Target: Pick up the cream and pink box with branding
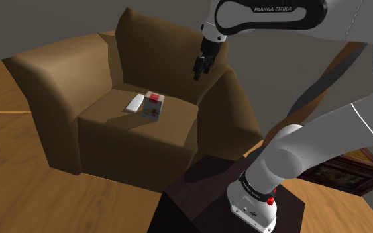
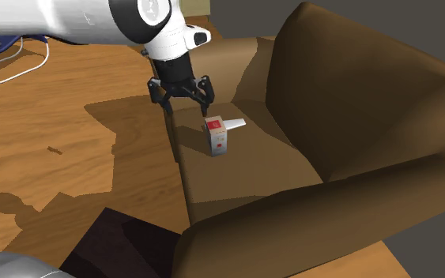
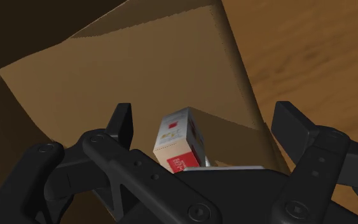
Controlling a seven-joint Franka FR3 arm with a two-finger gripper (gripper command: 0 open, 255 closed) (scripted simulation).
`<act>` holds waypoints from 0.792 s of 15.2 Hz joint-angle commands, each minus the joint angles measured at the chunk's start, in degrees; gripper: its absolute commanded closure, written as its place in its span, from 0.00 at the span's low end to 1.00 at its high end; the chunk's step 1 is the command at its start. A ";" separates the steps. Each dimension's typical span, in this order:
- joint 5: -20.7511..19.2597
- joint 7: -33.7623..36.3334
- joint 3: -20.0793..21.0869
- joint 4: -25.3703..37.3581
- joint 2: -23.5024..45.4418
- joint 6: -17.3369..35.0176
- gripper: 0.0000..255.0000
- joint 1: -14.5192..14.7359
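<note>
Gripper (image 1: 201,66) open wide, nothing in it, hanging in the air above the armchair (image 1: 46,79), well apart from the box. Wrist view: both black fingers (image 3: 121,121) spread, w/ the box ahead in the gap between them but not touched, so reads as lined up for a descent, pre-grasp

Box (image 1: 153,104) = cream/grey sides, red-pink top and red branding patch low on one face. It stands upright on the seat cushion (image 1: 112,116), roughly mid-seat, clear of both armrests and the backrest. 2nd ext view shows the box (image 2: 216,136) upright too, w/ the gripper (image 2: 182,101) up over the seat's front edge

White flat item (image 1: 135,102), remote-like, lies on the cushion just beside the box, maybe touching, can't tell. It sits on the box's side away from the stand (image 1: 205,192)

Judgement: the wide opening is prob there to clear the box's width. Being upright, the box offers two flat side faces to pinch. Approach should avoid clipping the white item, and a soft cushion may let the box tip if nudged. Task barely begun, no contact yet

Around: wood floor (image 1: 19,192) under the chair, dark stand at the shoulder view's lower right
</note>
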 commanded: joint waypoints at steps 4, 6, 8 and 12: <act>-0.35 -1.44 -0.45 4.09 10.91 4.71 0.00 0.06; -0.45 -2.04 -0.60 5.99 15.32 6.37 0.00 0.05; -0.54 -2.62 -0.70 8.15 19.78 7.81 0.00 0.03; -0.68 -3.78 -0.79 13.25 28.78 10.00 0.00 -0.04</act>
